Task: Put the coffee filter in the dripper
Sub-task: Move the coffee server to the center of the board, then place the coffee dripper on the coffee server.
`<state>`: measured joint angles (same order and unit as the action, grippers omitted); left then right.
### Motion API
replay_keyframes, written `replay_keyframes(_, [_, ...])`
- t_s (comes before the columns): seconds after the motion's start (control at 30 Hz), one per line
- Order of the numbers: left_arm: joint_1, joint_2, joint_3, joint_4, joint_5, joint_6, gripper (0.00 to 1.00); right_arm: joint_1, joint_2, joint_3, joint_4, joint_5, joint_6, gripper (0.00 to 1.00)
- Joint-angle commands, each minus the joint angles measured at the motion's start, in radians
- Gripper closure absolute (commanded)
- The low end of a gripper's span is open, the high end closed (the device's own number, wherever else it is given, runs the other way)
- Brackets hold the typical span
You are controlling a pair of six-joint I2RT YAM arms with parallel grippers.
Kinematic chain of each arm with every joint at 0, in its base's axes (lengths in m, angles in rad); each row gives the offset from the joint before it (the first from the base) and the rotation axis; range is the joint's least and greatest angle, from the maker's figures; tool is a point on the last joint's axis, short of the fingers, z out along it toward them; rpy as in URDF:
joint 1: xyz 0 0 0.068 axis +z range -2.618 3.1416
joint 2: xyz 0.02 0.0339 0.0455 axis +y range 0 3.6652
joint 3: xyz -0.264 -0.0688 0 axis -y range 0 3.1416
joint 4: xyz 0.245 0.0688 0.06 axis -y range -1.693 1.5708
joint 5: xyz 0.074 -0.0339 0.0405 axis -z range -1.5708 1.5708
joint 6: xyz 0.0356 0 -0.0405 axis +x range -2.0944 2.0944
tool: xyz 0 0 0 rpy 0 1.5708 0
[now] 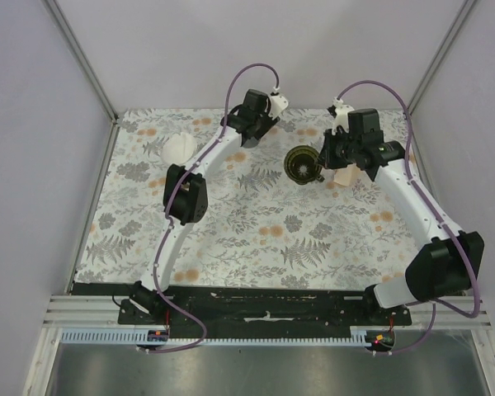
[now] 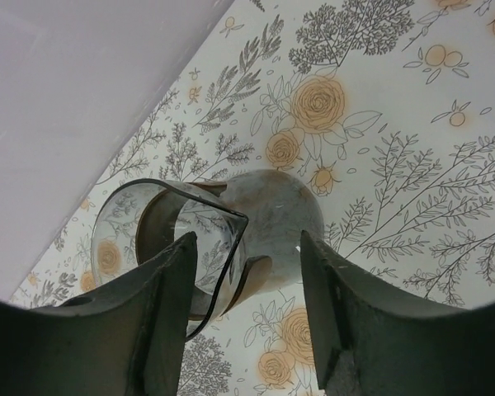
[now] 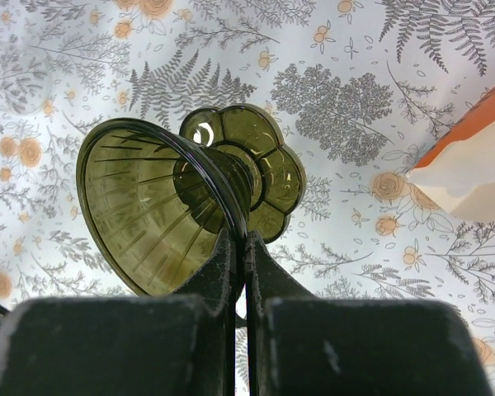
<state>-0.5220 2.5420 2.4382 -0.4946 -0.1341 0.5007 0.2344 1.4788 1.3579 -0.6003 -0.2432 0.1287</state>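
Observation:
The dripper [image 1: 301, 163] is a dark olive-green funnel cup held in the air right of the table's middle. My right gripper [image 1: 320, 160] is shut on it. In the right wrist view its thin rim is pinched between the two fingers of the right gripper [image 3: 246, 238], and the ribbed dripper [image 3: 161, 210] tilts to the left. The coffee filter [image 1: 177, 148], a white paper cone, lies on the cloth at the back left, apart from both arms. My left gripper [image 1: 256, 115] hovers at the back centre. It stands open [image 2: 247, 239] over a clear glass jar [image 2: 219, 235] with a brown band.
A pale peach packet [image 1: 344, 176] [image 3: 466, 169] with an orange edge lies just right of the dripper. The floral tablecloth [image 1: 256, 239] covers the table. White walls close the back and both sides, and the back wall runs close to the jar.

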Motion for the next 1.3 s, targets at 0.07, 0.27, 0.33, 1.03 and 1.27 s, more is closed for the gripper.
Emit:
replay_keyframes(0.07, [0.013,0.006,0.038,-0.012,0.068,-0.008,0.62,-0.001,-0.144,-0.017,-0.022,-0.027,-0.014,1.00])
replay_keyframes(0.27, [0.011,-0.149,-0.092,-0.093,0.221,-0.074,0.98,-0.020,-0.228,-0.019,-0.094,-0.016,-0.034,1.00])
replay_keyframes(0.33, [0.007,-0.230,-0.206,-0.108,0.283,-0.083,0.98,-0.036,-0.262,-0.017,-0.119,-0.024,-0.037,1.00])
replay_keyframes(1.03, [-0.385,-0.858,-1.220,0.100,0.378,0.055,0.98,-0.224,-0.492,-0.042,-0.302,-0.111,-0.054,1.00])
replay_keyframes(1.27, [-0.385,-0.911,-1.179,0.024,0.404,0.059,0.40,-0.228,-0.483,-0.051,-0.314,-0.128,-0.058,1.00])
